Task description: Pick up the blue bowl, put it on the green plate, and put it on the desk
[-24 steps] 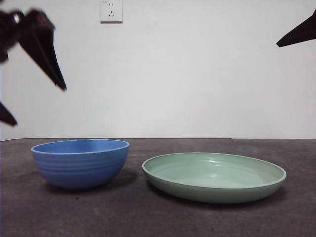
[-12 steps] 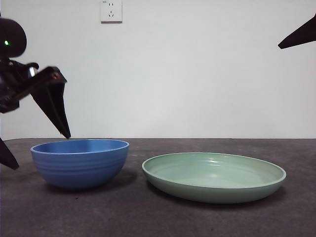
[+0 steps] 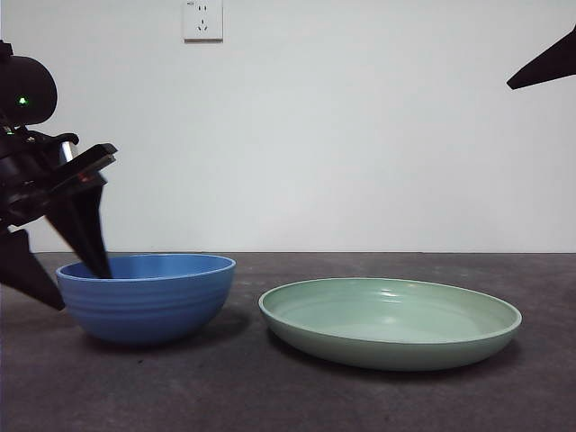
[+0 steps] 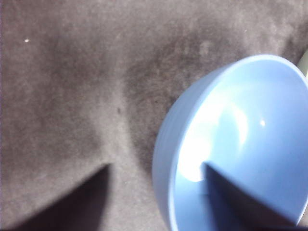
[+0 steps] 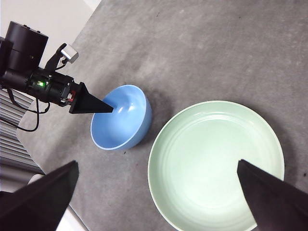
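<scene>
Two dishes stood on the bench (image 3: 297,396): the blue bowl (image 3: 148,297) and, just beside it but apart, the green plate (image 3: 391,324). Both sat upright and empty.

Left gripper (image 3: 56,270) was at the bowl's outer side, jaws spread. One jaw reached down inside the bowl, the other stood outside over the bench, so the wall lay between them. The left wrist view showed the same: one dark jaw over the blue interior, the other over bare bench, rim (image 4: 161,163) in the gap. No contact with the wall could be confirmed.

Right gripper (image 5: 159,192) hung high above the plate, jaws wide apart, holding nothing; waiting, by the look of it.

Handling judgement: the bowl looked rigid, matte outside with faint ribs, probably light plastic or melamine, not likely to crush. The inside showed a soft sheen, so the inner jaw may slide a little. The wall curved and flared, so a pinch on the rim alone could let the bowl tilt or swing once lifted. Best hold seemed to be where the gripper already was: across the wall just below the rim, jaws set deep enough to catch the ribbed outside. The lift should clear the plate's raised rim (image 3: 270,310) before setting down at its centre.
</scene>
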Controlling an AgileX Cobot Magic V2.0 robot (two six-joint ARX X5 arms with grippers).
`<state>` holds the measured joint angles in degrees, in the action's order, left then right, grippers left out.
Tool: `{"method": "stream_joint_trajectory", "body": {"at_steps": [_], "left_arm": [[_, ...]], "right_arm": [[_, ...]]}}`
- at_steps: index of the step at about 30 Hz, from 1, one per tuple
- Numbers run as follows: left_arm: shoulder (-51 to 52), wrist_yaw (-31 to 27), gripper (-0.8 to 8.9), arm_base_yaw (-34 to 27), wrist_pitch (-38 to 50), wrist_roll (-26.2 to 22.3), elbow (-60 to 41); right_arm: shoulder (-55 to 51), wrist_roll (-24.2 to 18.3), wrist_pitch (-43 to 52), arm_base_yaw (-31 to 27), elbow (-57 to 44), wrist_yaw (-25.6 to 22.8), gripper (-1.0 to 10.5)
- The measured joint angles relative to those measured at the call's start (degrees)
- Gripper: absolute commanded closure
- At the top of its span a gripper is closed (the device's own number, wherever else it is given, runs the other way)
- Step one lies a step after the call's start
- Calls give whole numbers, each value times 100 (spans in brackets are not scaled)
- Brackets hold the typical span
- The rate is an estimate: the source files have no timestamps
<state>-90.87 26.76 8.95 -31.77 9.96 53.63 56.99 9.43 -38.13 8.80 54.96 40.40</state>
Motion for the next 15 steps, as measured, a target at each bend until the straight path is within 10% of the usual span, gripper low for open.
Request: {"method": "stream_joint_trajectory", "body": {"at_steps": [15], "left_arm": [[0,-79,804,11,-387,0,361]], "right_arm": [[-142,129,-562,22,2,-439,405]]}}
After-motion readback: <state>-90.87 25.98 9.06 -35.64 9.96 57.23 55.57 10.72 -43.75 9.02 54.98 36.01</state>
